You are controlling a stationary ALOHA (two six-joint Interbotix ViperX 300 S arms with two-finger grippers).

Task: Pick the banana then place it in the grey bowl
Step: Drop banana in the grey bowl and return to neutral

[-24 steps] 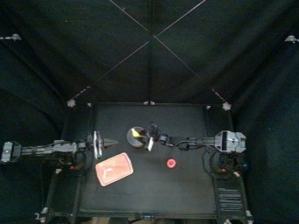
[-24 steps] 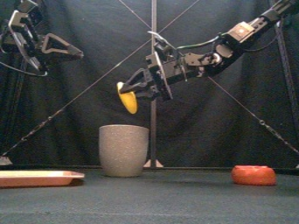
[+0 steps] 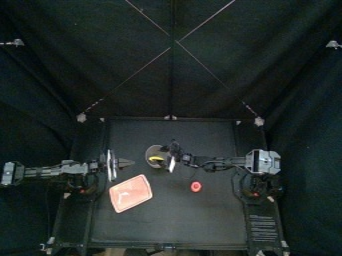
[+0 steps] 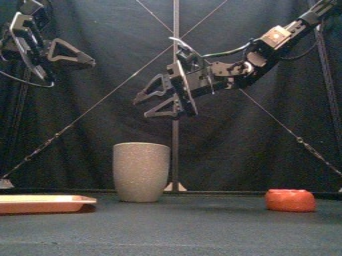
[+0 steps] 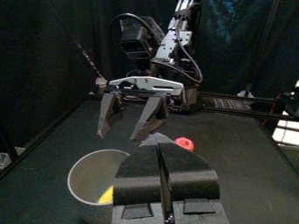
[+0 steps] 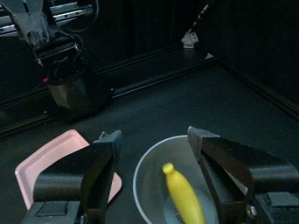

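At the far left a pink tray lay flat on the surface. My left jaws hung high on that side, pressed together with nothing between them. The grey cup stood upright left of the middle, and the banana lay inside it. My right jaws hovered above the cup, spread wide and empty. A red toy sat well apart on the right.

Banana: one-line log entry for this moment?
stage: place done | banana: inside grey bowl | right gripper: open, above the grey bowl | left gripper: shut, resting at left
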